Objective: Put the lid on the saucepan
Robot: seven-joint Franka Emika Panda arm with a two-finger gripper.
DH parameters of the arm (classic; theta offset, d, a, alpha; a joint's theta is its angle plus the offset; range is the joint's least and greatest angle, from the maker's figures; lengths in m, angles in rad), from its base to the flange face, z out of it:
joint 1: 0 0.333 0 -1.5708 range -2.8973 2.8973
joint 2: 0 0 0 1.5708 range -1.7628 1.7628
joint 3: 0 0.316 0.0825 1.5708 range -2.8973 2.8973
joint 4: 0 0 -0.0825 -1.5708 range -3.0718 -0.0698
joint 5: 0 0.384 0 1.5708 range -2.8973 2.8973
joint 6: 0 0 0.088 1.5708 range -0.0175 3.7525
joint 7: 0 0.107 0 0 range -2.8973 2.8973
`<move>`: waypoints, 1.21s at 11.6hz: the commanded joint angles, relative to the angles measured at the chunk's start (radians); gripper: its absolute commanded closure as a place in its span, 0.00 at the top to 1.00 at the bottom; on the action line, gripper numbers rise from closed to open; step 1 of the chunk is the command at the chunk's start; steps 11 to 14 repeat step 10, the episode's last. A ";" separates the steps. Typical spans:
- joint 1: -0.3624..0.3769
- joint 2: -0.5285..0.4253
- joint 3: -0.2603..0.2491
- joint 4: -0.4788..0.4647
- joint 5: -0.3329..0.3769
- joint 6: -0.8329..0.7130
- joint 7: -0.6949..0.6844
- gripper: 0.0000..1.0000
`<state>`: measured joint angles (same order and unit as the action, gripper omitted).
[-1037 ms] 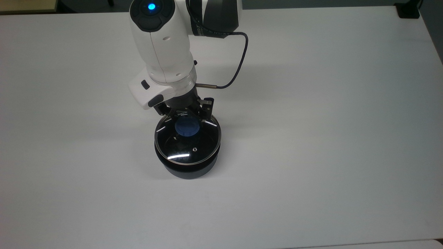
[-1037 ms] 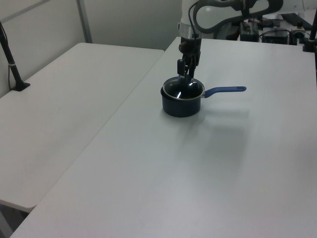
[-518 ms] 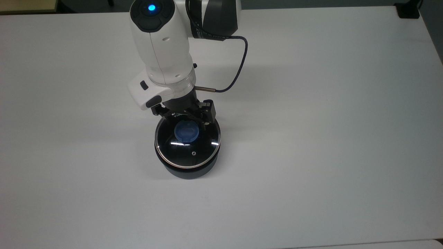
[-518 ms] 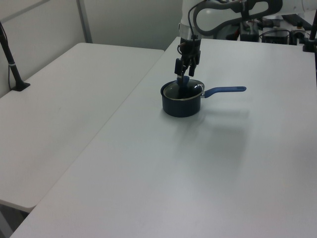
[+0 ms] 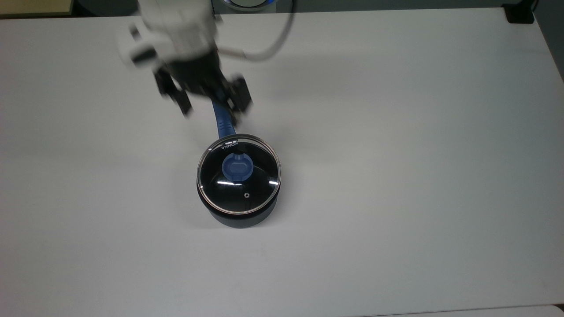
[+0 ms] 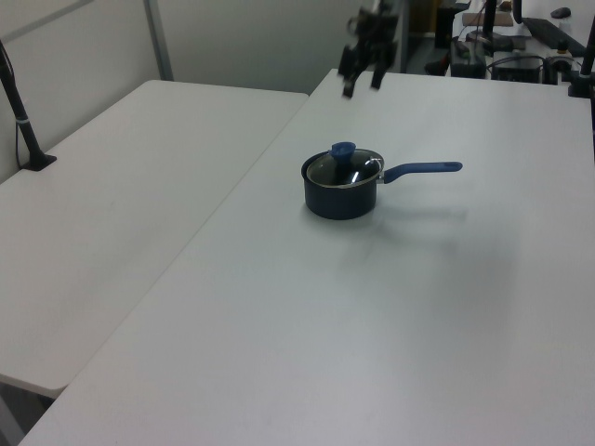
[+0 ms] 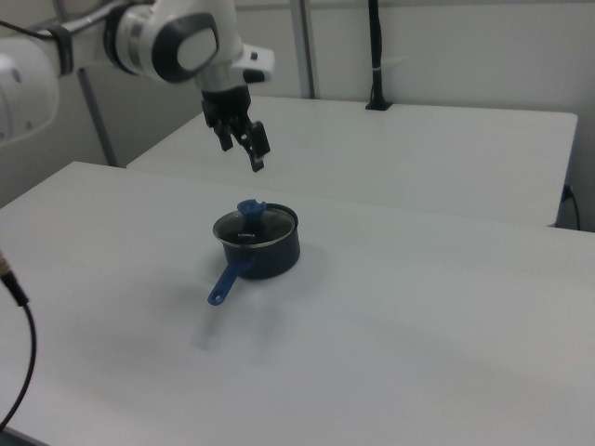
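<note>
A wide white tabletop [image 5: 396, 176] runs smooth and matte, with bare room on every side of the pan; in the left view a second white table [image 6: 121, 186] butts against it along a straight seam, and a dark post [image 6: 23, 121] stands at that table's far edge. The saucepan [image 5: 240, 215] sits near the middle, well clear of every edge — small, deep, round and dark, its long blue handle [image 6: 423, 169] reaching toward the left view's right. The lid [image 5: 238, 174] lies flat on the pan's rim: clear glass ringed in thin metal, a blue knob [image 5: 237, 167] at centre, a small vent hole beside it. The pincer [image 5: 207, 103] hangs above and apart from the lid, its two dark fingers spread and holding nothing.
</note>
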<state>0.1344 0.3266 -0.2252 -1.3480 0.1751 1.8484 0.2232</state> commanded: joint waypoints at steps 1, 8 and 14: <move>-0.007 -0.315 -0.005 -0.254 -0.083 -0.067 0.001 1.00; 0.004 -0.367 0.000 -0.276 -0.151 -0.199 -0.255 1.00; 0.005 -0.362 0.004 -0.275 -0.149 -0.176 -0.248 1.00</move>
